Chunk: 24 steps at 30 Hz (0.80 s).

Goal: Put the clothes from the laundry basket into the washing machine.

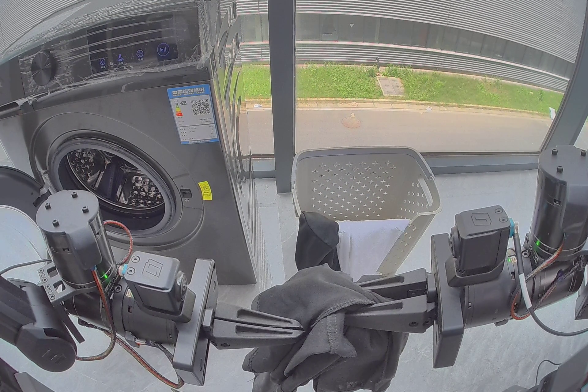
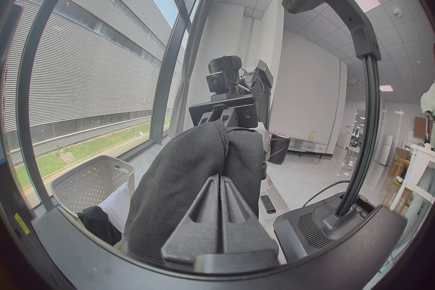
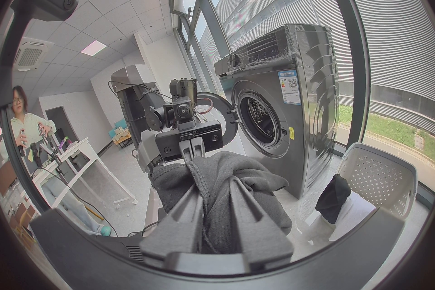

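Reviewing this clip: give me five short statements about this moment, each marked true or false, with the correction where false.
1. The left gripper and the right gripper are both shut on one dark grey garment. True.
2. The washing machine has its door shut. False: the door is swung open and the drum shows.
3. The laundry basket is empty. False: a white cloth lies in it and a black garment hangs over its rim.
4. The laundry basket stands on the floor to the robot's right of the washing machine. True.
5. The dark grey garment is already in the drum. False: it hangs between the two grippers, outside the machine.
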Available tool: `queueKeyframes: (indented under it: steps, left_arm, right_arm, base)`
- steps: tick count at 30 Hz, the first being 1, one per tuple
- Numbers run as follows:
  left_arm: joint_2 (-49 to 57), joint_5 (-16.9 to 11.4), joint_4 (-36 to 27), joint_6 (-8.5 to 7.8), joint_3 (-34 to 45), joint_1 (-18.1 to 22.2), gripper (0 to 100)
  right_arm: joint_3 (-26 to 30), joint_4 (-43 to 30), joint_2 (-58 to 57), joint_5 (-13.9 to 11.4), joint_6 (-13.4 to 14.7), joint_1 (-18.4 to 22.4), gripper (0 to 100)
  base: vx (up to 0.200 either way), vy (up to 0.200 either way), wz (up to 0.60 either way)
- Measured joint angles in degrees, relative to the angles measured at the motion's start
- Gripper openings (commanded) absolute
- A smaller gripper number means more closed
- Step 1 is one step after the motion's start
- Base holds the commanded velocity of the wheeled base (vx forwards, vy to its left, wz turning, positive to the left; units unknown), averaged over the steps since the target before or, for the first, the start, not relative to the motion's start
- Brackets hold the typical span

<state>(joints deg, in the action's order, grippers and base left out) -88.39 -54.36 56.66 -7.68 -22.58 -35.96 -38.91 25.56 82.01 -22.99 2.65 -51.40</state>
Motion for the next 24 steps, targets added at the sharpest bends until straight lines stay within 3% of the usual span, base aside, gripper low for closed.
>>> queueKeyframes:
  steps: [4, 5, 14, 24]
  left_arm:
    - [-0.3, 0.4, 0.9, -0.06, 0.0, -0.1, 0]
    - [-0.3, 0.5, 1.1, -0.06, 0.1, 0.0, 100]
    - [0.1, 0.6, 2.5, -0.17, 1.8, 2.4, 100]
    - [-1.3, 0.5, 10.4, -0.09, 2.5, 5.4, 100]
  right_arm:
    - [0.0, 0.0, 0.0, 0.0, 0.1, -0.1, 0]
    - [0.0, 0.0, 0.0, 0.0, 0.1, -0.1, 0]
    - [0.2, 0.0, -0.2, 0.1, 0.4, 0.0, 0]
    - [0.2, 0.0, -0.6, 0.1, 0.6, 0.1, 0]
  base:
    - [0.0, 0.0, 0.0]
    - [0.0, 0.0, 0.0]
    - [0.0, 0.0, 0.0]
    - [0.0, 0.0, 0.0]
